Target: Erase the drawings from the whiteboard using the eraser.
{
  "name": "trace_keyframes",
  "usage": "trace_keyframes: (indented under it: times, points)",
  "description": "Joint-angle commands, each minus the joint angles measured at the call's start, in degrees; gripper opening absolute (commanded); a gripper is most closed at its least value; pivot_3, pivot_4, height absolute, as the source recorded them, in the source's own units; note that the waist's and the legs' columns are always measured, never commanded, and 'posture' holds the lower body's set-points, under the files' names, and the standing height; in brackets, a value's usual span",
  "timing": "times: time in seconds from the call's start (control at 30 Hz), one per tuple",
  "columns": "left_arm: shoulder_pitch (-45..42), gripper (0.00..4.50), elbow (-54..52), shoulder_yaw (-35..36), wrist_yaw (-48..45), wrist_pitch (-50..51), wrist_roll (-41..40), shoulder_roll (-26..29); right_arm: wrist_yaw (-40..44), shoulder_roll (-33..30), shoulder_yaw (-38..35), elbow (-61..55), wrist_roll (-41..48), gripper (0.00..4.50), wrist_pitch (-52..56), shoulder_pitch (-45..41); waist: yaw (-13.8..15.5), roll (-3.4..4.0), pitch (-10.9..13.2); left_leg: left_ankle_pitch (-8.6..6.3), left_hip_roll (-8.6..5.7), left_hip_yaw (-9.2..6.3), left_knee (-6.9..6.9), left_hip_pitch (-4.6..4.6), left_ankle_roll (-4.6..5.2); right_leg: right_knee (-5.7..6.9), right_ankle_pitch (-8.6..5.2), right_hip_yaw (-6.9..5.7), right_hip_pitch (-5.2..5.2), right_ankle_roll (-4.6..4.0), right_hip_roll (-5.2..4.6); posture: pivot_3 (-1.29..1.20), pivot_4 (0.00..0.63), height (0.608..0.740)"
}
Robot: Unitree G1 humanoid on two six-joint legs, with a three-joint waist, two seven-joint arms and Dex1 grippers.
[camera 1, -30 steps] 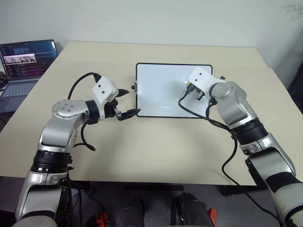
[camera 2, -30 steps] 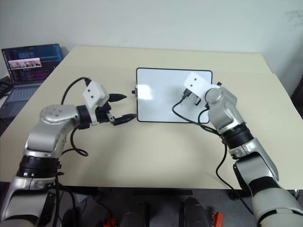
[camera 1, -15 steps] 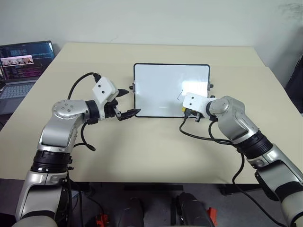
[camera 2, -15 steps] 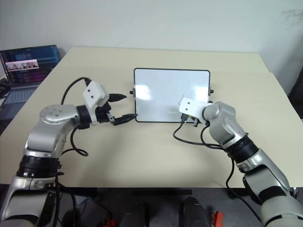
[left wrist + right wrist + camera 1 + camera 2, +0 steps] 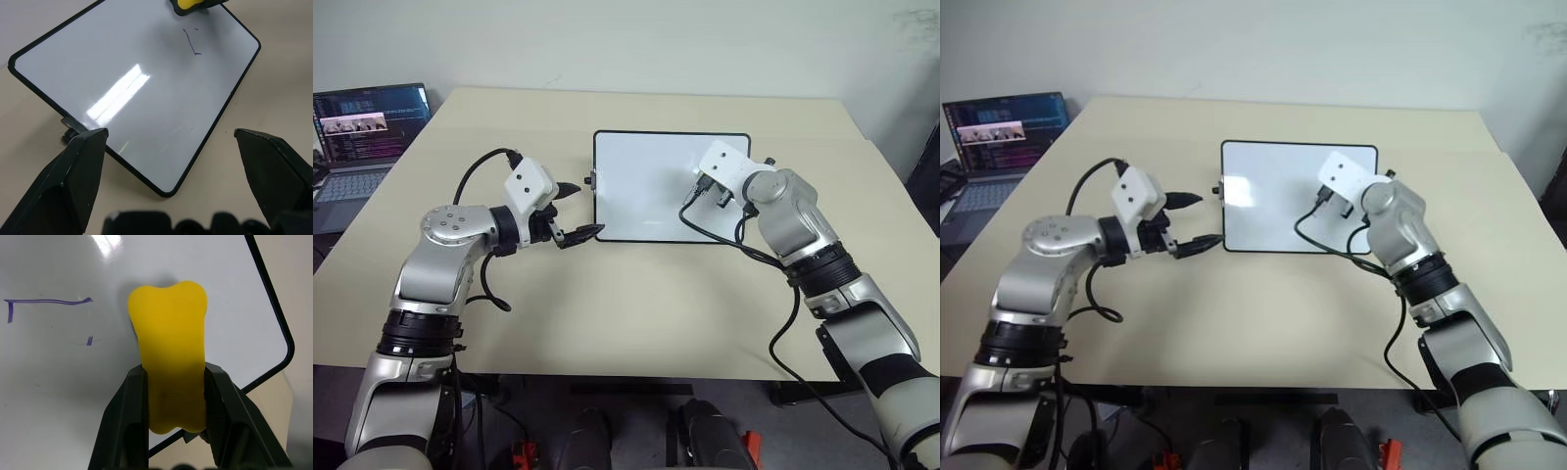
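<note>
The whiteboard stands tilted up on the table, black-framed, just ahead of both arms. Of the drawings, a few thin blue strokes show on its right part, seen also in the left wrist view as a bent blue line. My right gripper is shut on the yellow eraser, which rests on the board beside those strokes, near the board's far right corner. My left gripper hovers open and empty at the board's left near corner, with the board's surface between its fingers.
An open laptop stands at the table's far left edge. The beige table stretches wide in front of the board. A black cable loops from my right wrist across the board's near right edge.
Half a second ago my right gripper held the eraser at the board's near edge; it has since swept back up to the far right part. The left arm has not moved.
</note>
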Motion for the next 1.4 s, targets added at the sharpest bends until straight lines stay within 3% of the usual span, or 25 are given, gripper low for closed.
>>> trace_keyframes:
  times: [0.03, 0.3, 0.77, 0.97, 1.2, 1.3, 1.4]
  points:
    - [-0.9, 4.50, -1.2, 1.2, 0.2, -0.6, -0.2, 0.6, 6.1, -0.8, 3.3, -3.8, 0.0, 1.12, 0.2, 2.5, 0.0, -0.01, 0.0, 0.00, 0.00, 0.00, 0.00, 0.00, 0.00, 0.00, 0.00, 0.00, 0.00, 0.00, 0.01, 0.00, 0.150, 0.740]
    - [-0.9, 4.50, -1.2, 1.2, 0.2, -0.6, -0.1, 0.6, 18.5, -4.0, 8.7, -13.8, 0.5, 1.12, -0.4, 8.0, -0.2, 0.00, 0.0, 0.00, 0.00, -0.02, -0.03, -0.02, 0.00, -0.01, -0.01, -0.01, -0.01, 0.02, 0.02, 0.00, 0.150, 0.740]
    - [-0.8, 4.50, -1.4, 1.1, 0.3, -0.5, -0.2, 0.5, -3.7, 1.7, -1.4, 3.1, -0.9, 1.12, -1.0, -1.5, 0.0, 0.00, 0.0, 0.09, 0.00, -0.01, 0.00, -0.01, -0.10, -0.02, 0.06, 0.01, -0.01, 0.04, 0.01, 0.00, 0.150, 0.740]
    - [-0.6, 4.50, -1.7, 1.2, 0.3, -0.3, -0.2, 0.5, 2.4, 0.8, 2.0, -0.6, -0.5, 1.12, -0.6, 1.4, 0.0, 0.00, 0.0, 0.09, 0.00, 0.00, -0.05, -0.01, -0.09, -0.03, 0.06, 0.02, -0.02, 0.04, 0.01, 0.00, 0.150, 0.740]
    - [-0.4, 4.50, -1.9, 1.2, 0.3, -0.1, -0.2, 0.6, 15.6, -5.3, 7.2, -9.6, -0.5, 1.12, 0.0, 7.8, 0.0, 0.00, 0.0, 0.09, 0.00, -0.01, -0.04, -0.01, -0.09, -0.04, 0.04, 0.01, 0.00, 0.08, 0.02, 0.00, 0.150, 0.740]
    - [-0.4, 4.50, -1.8, 1.2, 0.3, -0.1, -0.2, 0.7, 14.3, -6.8, 5.6, -8.1, -1.3, 1.12, -0.1, 7.9, 0.0, -0.01, 0.0, 0.09, 0.00, 0.00, -0.02, -0.01, -0.09, -0.03, 0.03, 0.02, 0.00, 0.11, 0.02, 0.00, 0.150, 0.740]
    - [-0.8, 4.50, -1.4, 1.0, 0.2, -0.3, -0.1, 0.5, 8.0, -5.8, 2.1, -3.3, -1.7, 1.12, -0.4, 5.3, 0.0, -0.01, 0.0, 0.09, 0.00, 0.00, -0.01, 0.00, -0.09, -0.03, 0.02, 0.02, 0.00, 0.12, 0.02, 0.00, 0.150, 0.740]
